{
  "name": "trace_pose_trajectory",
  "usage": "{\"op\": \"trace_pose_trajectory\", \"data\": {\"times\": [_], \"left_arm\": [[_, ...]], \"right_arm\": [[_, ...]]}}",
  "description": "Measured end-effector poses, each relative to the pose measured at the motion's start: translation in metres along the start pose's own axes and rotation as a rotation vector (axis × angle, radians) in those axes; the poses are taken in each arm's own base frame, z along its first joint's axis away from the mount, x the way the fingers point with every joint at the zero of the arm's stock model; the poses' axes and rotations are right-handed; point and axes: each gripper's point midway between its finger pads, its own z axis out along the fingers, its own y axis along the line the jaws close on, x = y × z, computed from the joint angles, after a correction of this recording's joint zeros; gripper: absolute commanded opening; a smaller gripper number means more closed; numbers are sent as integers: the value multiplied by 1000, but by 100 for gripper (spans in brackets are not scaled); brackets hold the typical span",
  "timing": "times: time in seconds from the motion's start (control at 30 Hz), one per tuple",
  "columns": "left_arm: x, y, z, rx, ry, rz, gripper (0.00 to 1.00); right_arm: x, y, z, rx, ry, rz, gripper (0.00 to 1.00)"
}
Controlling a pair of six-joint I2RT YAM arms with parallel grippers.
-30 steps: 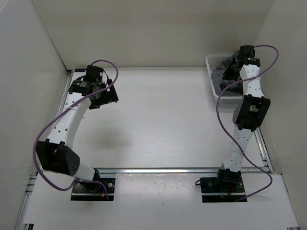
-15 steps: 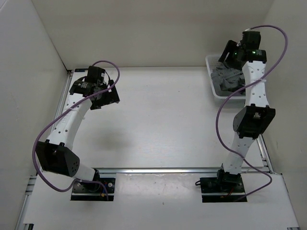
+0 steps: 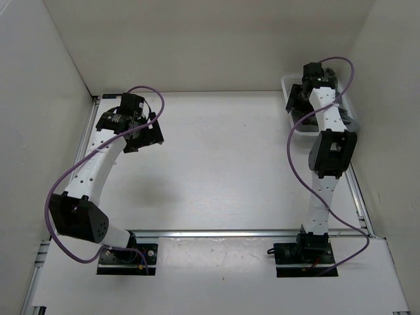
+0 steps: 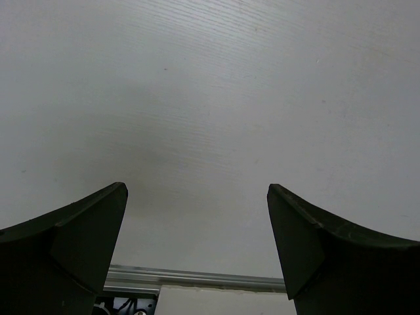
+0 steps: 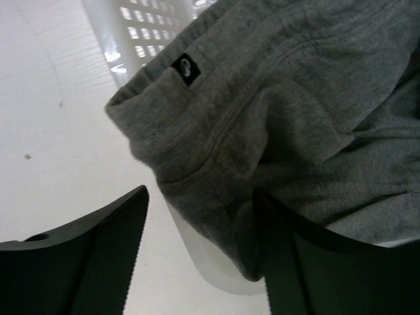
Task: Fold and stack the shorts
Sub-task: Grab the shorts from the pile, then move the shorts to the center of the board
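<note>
The shorts [image 5: 282, 98] are seen in the right wrist view as soft, medium-grey knitted fabric, bunched into thick folds, with a stitched band along one edge and one small black label [image 5: 186, 67] bearing a pale mark sewn at that edge. They are lodged in the white mesh basket [image 5: 141, 29], and part of the fabric is draped outward over its rim. In the top view the basket is found at the far right corner of the worktop [image 4: 230, 79], largely covered by the right arm. The labelled edge is laid on a slant, from the lower left to the upper right of the wrist view, and a seam is run roughly alongside it. The long axis of the garment cannot be made out, since the legs are crumpled together. One grey mass of fabric is counted, though whether more than one pair is held in it cannot be told; one basket, two arms and two claws are also counted. The right claw [image 5: 200, 197] is held open over the draped fold, with pale basket rim visible between its left finger [image 5: 92, 249] and the cloth. The left claw [image 4: 197, 197] is spread wide above bare worktop at the far left, and nothing is gripped by it.
</note>
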Motion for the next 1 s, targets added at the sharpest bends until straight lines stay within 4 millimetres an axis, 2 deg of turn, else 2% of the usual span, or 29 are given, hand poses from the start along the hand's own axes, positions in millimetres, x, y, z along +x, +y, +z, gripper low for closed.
{"op": "trace_pose_trajectory", "data": {"times": [0.03, 0.13, 0.17, 0.23, 0.27, 0.33, 0.37, 0.47, 0.57, 0.63, 0.7, 0.73, 0.8, 0.87, 0.93, 1.0], "left_arm": [[0, 0, 0, 0, -1, 0, 100], [0, 0, 0, -1, -1, 0, 100], [0, 0, 0, -2, -1, 0, 100], [0, 0, 0, -3, -2, 0, 100], [0, 1, 0, -4, -1, 0, 100], [0, 1, 0, -4, -2, 0, 100], [0, 1, 0, -4, -1, 0, 100], [0, 1, 0, -5, -2, 0, 100], [0, 1, 0, -5, -2, 0, 100], [0, 1, 2, -6, 0, -3, 100], [4, 2, 5, -9, 8, -6, 100], [7, 3, 8, -12, 17, -6, 100], [14, 5, 12, -18, 38, -9, 100], [19, 6, 15, -23, 54, -15, 100], [19, 9, 16, -29, 58, -28, 100], [15, 15, 15, -38, 53, -49, 100]], "right_arm": [[0, -2, 2, 12, 1, 0, 59], [-1, -5, 8, 35, -1, -1, 43], [-1, -6, 9, 40, -1, 3, 33], [-1, -7, 9, 49, -1, 8, 23], [-1, -8, 9, 52, -3, 12, 13], [-2, -8, 9, 58, -6, 20, 3], [-2, -9, 9, 60, -7, 23, 0], [-5, -9, 4, 64, -18, 32, 0], [-17, -3, -19, 27, -58, 37, 0], [-38, 9, -54, -32, -134, 28, 0], [-65, 26, -106, -104, -261, -3, 0], [-79, 40, -143, -151, -347, -29, 0], [-93, 78, -222, -269, -515, -96, 0], [-83, 137, -316, -465, -679, -197, 0], [-50, 193, -405, -704, -793, -302, 0], [-15, 228, -476, -918, -863, -387, 0]]}}
